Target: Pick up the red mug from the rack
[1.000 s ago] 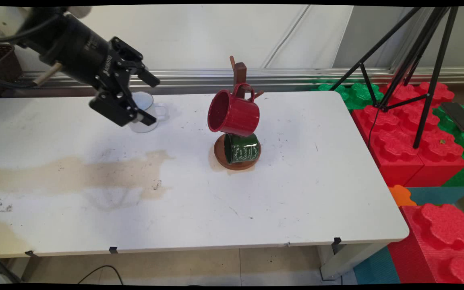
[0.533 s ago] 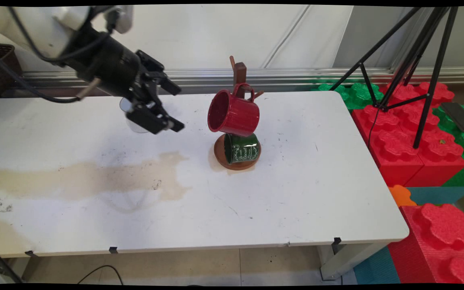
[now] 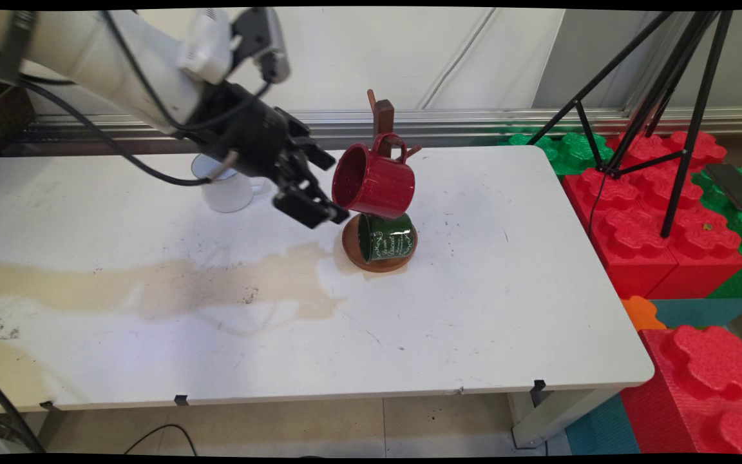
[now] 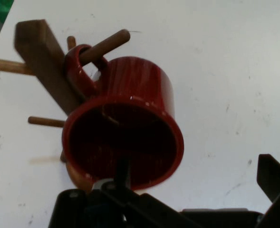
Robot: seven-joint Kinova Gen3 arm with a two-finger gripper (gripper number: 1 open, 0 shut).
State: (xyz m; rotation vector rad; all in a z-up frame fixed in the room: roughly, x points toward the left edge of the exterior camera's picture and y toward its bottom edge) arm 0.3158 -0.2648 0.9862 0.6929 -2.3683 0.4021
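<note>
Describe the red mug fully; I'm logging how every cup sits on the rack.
The red mug is glossy, like enamel or glazed ceramic, with a darker red inside and a loop handle. It hangs by that handle on a peg of the wooden mug tree, tilted, its mouth facing left toward the gripper. In the hand view one finger lies across its rim; contact cannot be told. A green mug hangs below it, above the tree's round base.

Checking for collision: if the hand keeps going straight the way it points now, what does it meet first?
Most likely the red mug hanging on the wooden rack: the open hand points at its mouth, one finger already at the rim. Exact depth is unclear.
</note>
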